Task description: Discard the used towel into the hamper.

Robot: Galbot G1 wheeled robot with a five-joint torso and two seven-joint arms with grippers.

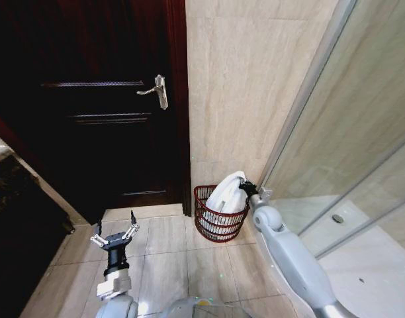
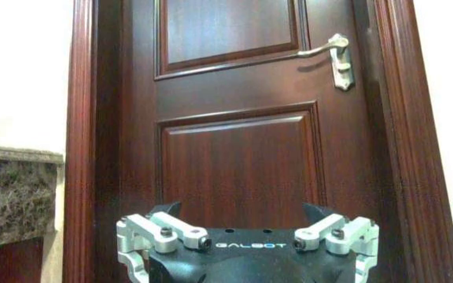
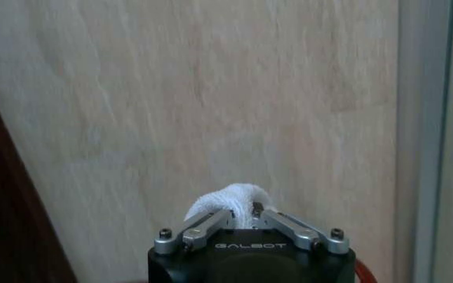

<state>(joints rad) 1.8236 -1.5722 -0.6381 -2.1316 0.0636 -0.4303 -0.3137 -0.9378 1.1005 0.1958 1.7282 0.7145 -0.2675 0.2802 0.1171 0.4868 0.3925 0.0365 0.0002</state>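
Hamper [image 1: 218, 218] on floor at wall foot, in corner betw. door and shower glass. Towel [image 1: 226, 192] mostly inside, top bunch above rim. Right end effector [image 1: 245, 189] at towel top, fingers clamped on fold; in wrist view white tuft [image 3: 228, 197] pinched betw. tips. Judgement: drop nearly done; left: release, pull arm back. Left end effector [image 1: 115, 233] idle over floor tiles facing door, fingers apart, empty. Hidden: hamper base behind ribs, how deep towel sits unclear.

Towel [image 1: 227, 192] hides the hamper's [image 1: 216, 222] inside — hamper base unclear.
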